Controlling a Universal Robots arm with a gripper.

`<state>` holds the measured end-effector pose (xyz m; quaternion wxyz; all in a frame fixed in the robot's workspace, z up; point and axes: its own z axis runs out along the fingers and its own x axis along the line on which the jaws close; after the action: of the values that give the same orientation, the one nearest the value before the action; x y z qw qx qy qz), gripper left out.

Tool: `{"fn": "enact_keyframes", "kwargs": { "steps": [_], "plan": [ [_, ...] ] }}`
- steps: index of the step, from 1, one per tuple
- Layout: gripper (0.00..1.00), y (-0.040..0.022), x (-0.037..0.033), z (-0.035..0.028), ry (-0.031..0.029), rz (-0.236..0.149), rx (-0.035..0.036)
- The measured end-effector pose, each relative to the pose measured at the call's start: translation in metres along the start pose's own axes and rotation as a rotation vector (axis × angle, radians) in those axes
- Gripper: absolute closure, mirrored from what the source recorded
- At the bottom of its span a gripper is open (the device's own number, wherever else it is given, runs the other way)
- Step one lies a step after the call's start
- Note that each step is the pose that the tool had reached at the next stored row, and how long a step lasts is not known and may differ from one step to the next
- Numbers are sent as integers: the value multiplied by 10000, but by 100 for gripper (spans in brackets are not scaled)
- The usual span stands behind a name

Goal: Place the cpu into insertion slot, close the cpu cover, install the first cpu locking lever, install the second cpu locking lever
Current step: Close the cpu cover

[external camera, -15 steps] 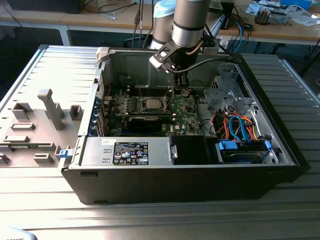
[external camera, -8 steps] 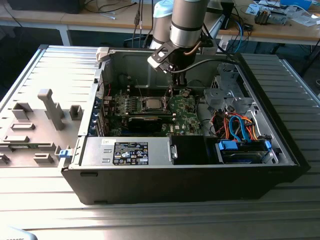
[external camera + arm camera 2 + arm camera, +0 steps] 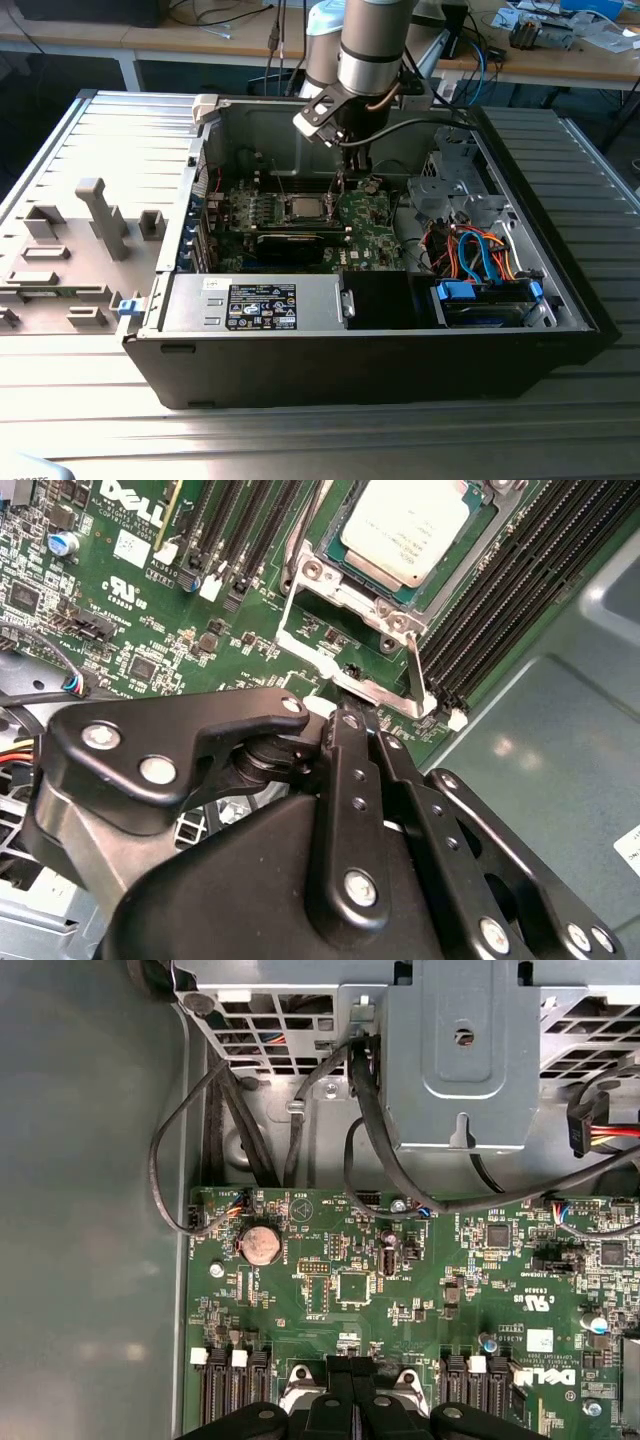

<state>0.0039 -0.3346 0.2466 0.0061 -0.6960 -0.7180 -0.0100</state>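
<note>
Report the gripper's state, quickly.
Gripper: shut, tips against the edge of the cpu cover; whether it pinches the cover cannot be told.

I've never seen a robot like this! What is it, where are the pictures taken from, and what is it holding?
It is a robot arm reaching into an open computer case on a metal table. The exterior view comes from a camera off the arm; both wrist views come from cameras riding on it. The cpu, a silver square, sits in the insertion slot on the green board. The arm's grasping end, the end effector, is at the edge of the cpu cover, a thin metal frame; whether it grips that, I cannot tell.
</note>
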Motion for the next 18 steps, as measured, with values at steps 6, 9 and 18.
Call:
{"fn": "enact_keyframes", "kwargs": {
  "steps": [6,9,18],
  "plan": [
    [89,-8,0,6,-1,1,0],
    [89,-12,0,9,-1,1,0],
    [89,-12,-1,42,-1,-16,0]
  ]
}}
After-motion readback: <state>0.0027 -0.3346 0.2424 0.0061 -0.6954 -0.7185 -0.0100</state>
